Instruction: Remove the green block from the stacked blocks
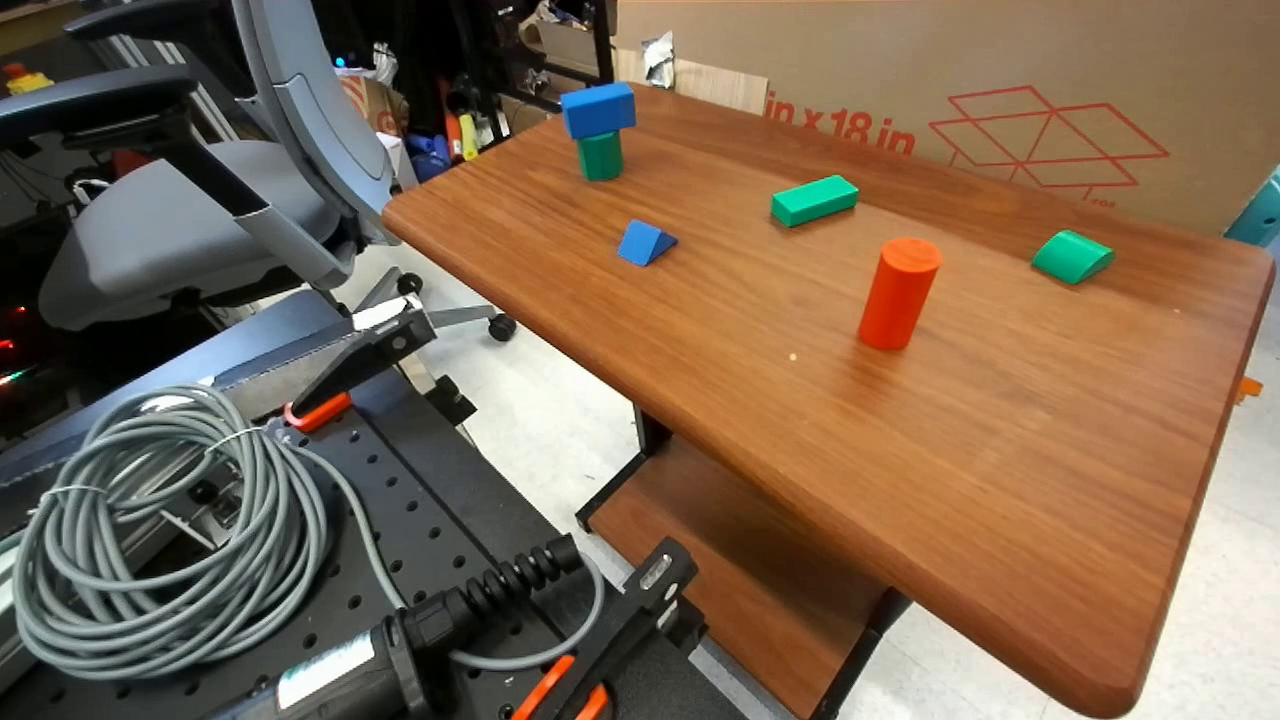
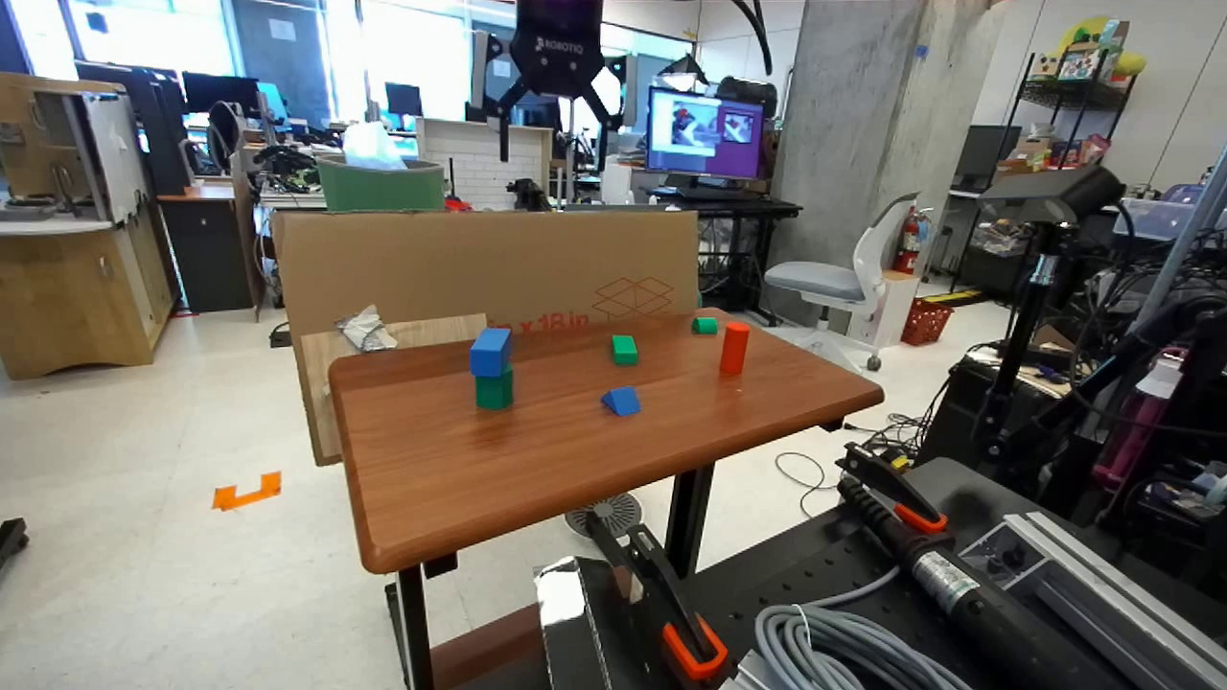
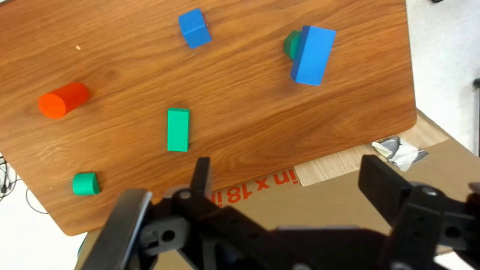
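A green block [image 1: 600,160] stands upright on the wooden table with a blue rectangular block [image 1: 598,111] lying across its top. In an exterior view the stack shows near the table's left end, green block [image 2: 495,391] below and blue block [image 2: 491,353] above. In the wrist view the blue block [image 3: 314,56] hides most of the green block [image 3: 291,45]; only one side of the green shows. My gripper [image 2: 553,158] is open and empty, high above the table. Its two fingers show wide apart in the wrist view [image 3: 286,159], with nothing between them.
A blue triangular block [image 1: 643,243], a flat green block [image 1: 815,201], an upright orange cylinder [image 1: 900,295] and a green half-round block [image 1: 1072,257] stand apart on the table [image 1: 1000,480]. A large cardboard sheet [image 2: 403,259] stands along the table's back edge.
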Motion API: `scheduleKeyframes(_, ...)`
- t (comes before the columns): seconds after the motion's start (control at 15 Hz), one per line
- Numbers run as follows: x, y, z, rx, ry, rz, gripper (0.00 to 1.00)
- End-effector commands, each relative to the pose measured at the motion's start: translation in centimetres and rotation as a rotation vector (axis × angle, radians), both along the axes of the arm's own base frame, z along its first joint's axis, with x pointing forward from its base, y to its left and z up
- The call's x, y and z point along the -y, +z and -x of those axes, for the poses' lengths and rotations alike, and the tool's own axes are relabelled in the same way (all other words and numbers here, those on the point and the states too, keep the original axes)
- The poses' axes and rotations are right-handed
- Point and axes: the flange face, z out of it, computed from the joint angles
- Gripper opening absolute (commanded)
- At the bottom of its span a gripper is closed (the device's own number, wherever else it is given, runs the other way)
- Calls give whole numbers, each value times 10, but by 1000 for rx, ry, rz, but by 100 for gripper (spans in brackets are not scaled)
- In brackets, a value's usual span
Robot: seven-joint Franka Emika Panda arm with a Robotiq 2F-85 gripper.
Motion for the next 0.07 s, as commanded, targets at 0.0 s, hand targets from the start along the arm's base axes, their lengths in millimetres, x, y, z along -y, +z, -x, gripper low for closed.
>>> scheduleKeyframes(0.0,1,-5,-1,-8,-2,2,100)
